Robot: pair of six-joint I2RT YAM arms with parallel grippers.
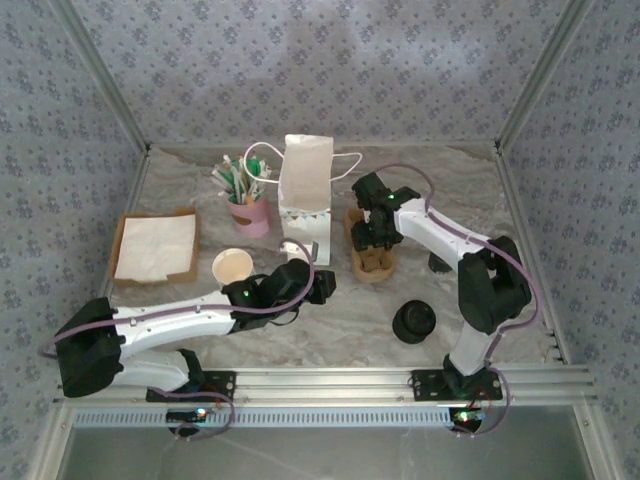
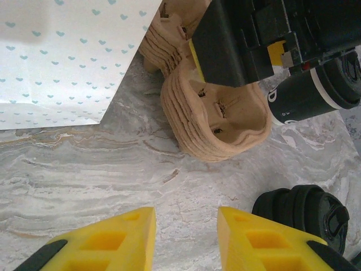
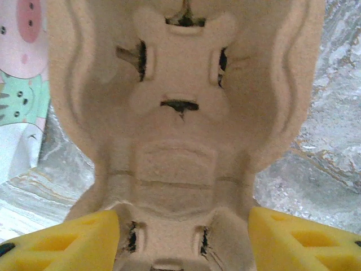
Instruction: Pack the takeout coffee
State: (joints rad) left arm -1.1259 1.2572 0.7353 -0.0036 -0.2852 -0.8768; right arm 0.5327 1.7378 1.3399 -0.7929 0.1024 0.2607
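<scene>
Hovering over the pulp carrier stack (image 3: 180,113), the right gripper (image 3: 183,224) has jaws spread either side, probably to lift one off. Meanwhile the left gripper (image 2: 186,220) hangs partly open above the table (image 2: 84,169), with the coffee cup (image 1: 232,267) at its 9 o'clock.

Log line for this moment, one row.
left gripper partly open, empty | right gripper open, straddling carrier stack | cup upright, unlidded
</scene>
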